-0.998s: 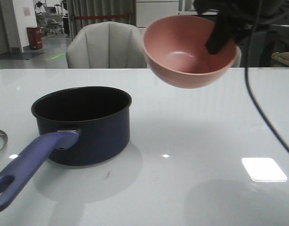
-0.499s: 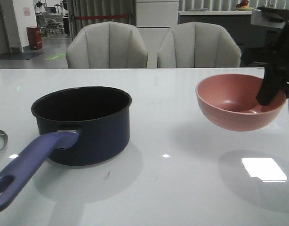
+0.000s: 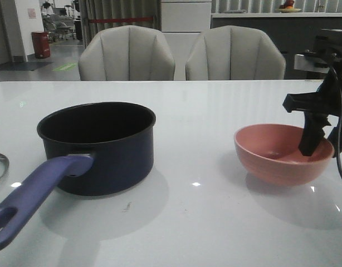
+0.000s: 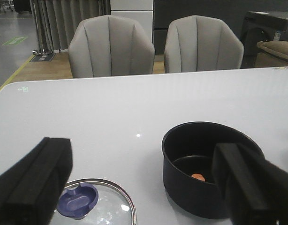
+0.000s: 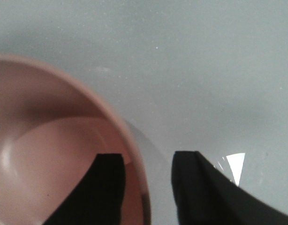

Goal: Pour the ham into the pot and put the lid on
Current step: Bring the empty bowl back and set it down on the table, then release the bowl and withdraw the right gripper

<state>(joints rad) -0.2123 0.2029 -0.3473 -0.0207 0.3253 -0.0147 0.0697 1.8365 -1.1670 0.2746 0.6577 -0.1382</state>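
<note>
Down came the pink bowl [image 3: 283, 154] from its high spot over the far middle of the desk [image 3: 215, 222], swinging right and settling onto the white surface on the right side. Its inside looked bare. The right tool [image 5: 146, 187] straddled the bowl's right rim, one finger inside and one outside; in the right wrist view a slight gap showed beside the rim, so the fingers sat narrow but whether they actually pinched it could not be told.

Over on the left, the pot [image 3: 98, 146] stood upright, well apart from the bowl, its purple-blue handle reaching toward the near left corner. Inside it, the left wrist view caught the ham [image 4: 198, 176], one small orange-pink chunk lying on the black bottom. The lid [image 4: 94, 208] lay flat on the desk just left of the pot, blue knob up. The left tool [image 4: 144, 187] hung above pot and lid, fingers spread wide, gripping nothing.
</note>
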